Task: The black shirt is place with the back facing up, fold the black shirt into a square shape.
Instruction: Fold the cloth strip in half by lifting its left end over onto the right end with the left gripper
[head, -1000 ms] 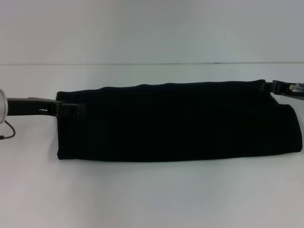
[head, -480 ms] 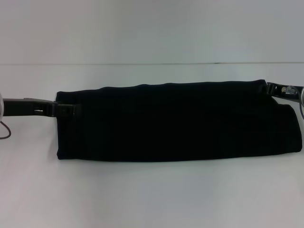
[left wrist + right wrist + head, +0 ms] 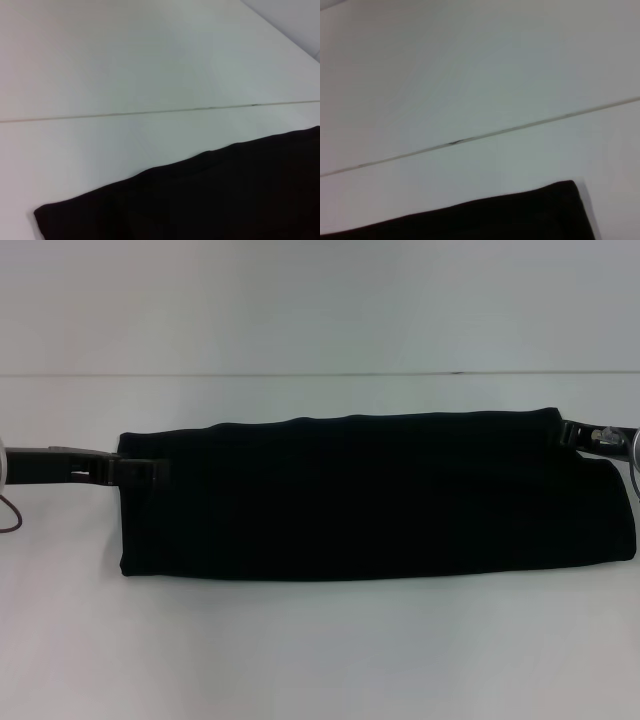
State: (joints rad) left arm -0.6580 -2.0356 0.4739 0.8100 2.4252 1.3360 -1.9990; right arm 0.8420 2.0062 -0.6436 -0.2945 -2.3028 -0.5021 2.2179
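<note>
Head view shows us the black shirt (image 3: 370,495) lying flat on the white table (image 3: 320,640), folded into one long band that runs from side to side across the middle of the table. Its far edge is a little wavy, and its near edge is straight. We see no print, label or writing on the cloth. The left gripper (image 3: 140,472) comes in from the left edge of the table and sits at the shirt's left end, near the far corner of the cloth. Its dark tips blend with the black cloth, so we cannot tell if its jaws are wide, narrow or holding the shirt. The right gripper (image 3: 585,433) comes in from the right edge of the table and touches the far right corner of the shirt. We cannot tell how its jaws stand either. A thin dark seam (image 3: 300,374) runs across the table beyond the shirt. In the left wrist view we see the cloth's edge and one corner (image 3: 200,200) on the white top, with the seam (image 3: 150,112) past it. In the right wrist view we see another corner of the shirt (image 3: 520,215) and the same kind of seam (image 3: 470,138).
</note>
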